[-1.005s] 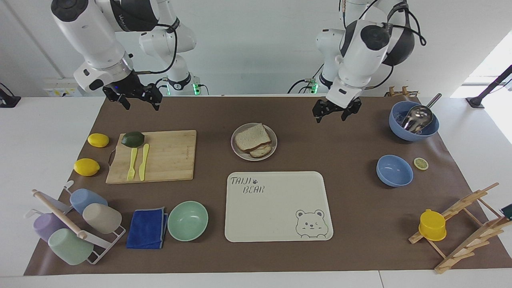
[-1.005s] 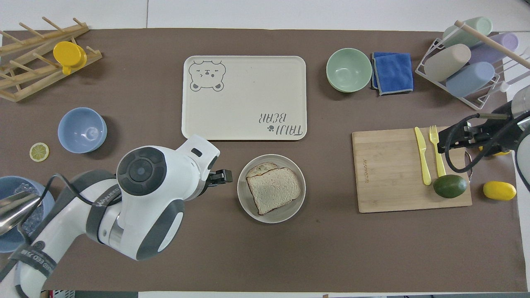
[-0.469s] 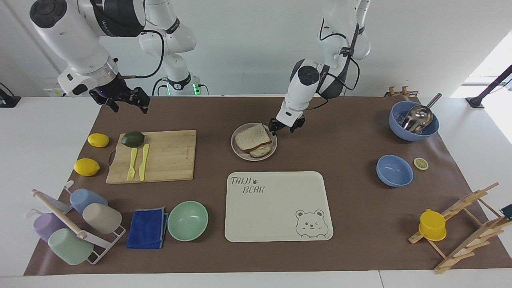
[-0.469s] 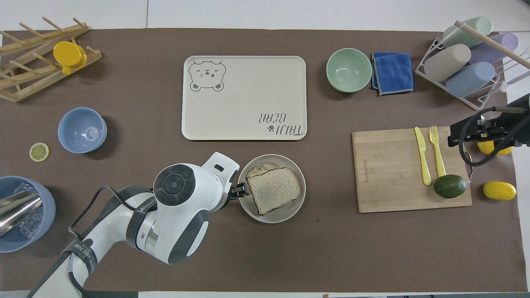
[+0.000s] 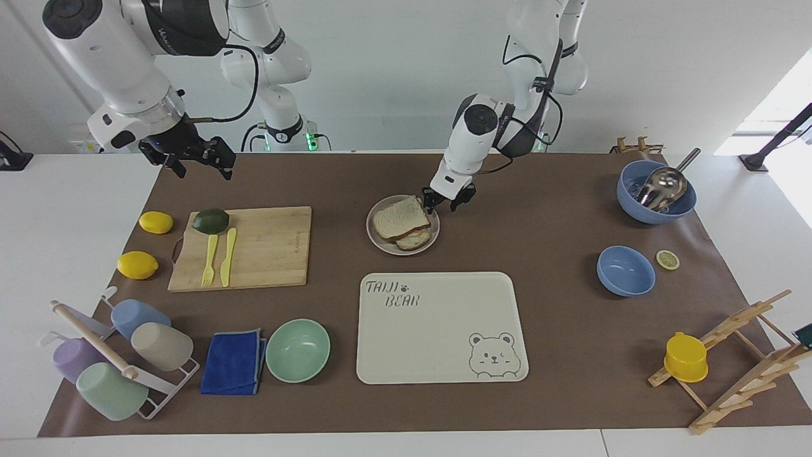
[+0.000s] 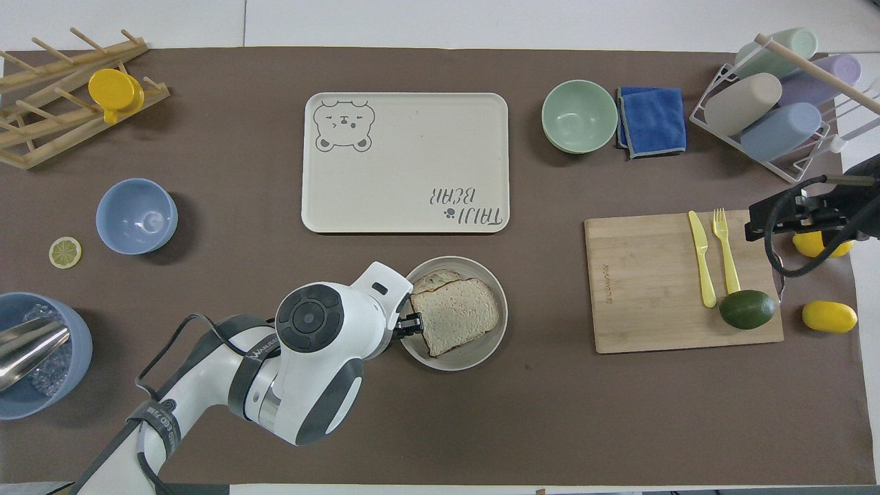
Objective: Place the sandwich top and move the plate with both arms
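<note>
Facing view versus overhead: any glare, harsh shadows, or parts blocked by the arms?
Facing view: bright window glare at the left arm's end of the table; soft shadows. Overhead view: even light, but the left arm's wrist hides part of the plate rim beside the left gripper.

I see an evenly and brightly lit table from both cameras. Daylight blows out to white at a window (image 5: 783, 108) at the left arm's end of the facing view. Soft, short shadows sit under the bowls and the wooden rack (image 5: 736, 355). A metal scoop (image 5: 663, 184) glints. Everything looks sharp, with no motion blur and only slight bending at the frame edges.
</note>
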Robot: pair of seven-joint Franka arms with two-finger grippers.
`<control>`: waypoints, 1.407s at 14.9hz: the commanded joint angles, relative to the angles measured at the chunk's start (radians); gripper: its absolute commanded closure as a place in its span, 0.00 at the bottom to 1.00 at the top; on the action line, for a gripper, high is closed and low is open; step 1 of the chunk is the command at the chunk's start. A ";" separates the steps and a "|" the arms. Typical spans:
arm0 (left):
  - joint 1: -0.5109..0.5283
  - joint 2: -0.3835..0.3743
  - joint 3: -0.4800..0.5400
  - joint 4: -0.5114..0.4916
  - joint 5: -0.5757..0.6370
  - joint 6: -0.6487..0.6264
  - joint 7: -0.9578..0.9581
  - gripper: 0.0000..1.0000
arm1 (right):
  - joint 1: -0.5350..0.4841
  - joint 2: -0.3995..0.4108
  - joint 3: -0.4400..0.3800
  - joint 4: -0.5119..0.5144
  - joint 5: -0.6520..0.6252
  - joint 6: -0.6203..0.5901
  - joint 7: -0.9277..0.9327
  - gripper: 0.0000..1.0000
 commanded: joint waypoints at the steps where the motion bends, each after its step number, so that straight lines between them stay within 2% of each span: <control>1: -0.022 0.018 0.014 -0.018 -0.022 0.047 0.035 0.38 | -0.003 -0.019 0.005 -0.003 0.004 -0.001 -0.029 0.00; 5: -0.024 0.034 0.014 -0.016 -0.052 0.055 0.051 0.46 | -0.002 -0.020 0.005 -0.005 0.004 -0.003 -0.031 0.00; 8: -0.024 0.035 0.014 -0.016 -0.078 0.055 0.088 0.63 | -0.002 -0.020 0.005 -0.003 0.004 -0.001 -0.029 0.00; 12: -0.022 0.037 0.014 -0.010 -0.095 0.056 0.102 0.78 | -0.002 -0.022 0.004 -0.005 0.004 0.003 -0.025 0.00; 16: -0.022 0.035 0.014 -0.010 -0.112 0.056 0.128 0.99 | -0.002 -0.022 0.004 -0.005 0.004 -0.003 -0.028 0.00; 21: -0.007 0.035 0.015 -0.009 -0.135 0.041 0.164 1.00 | -0.005 -0.022 0.004 -0.002 0.004 0.005 -0.025 0.00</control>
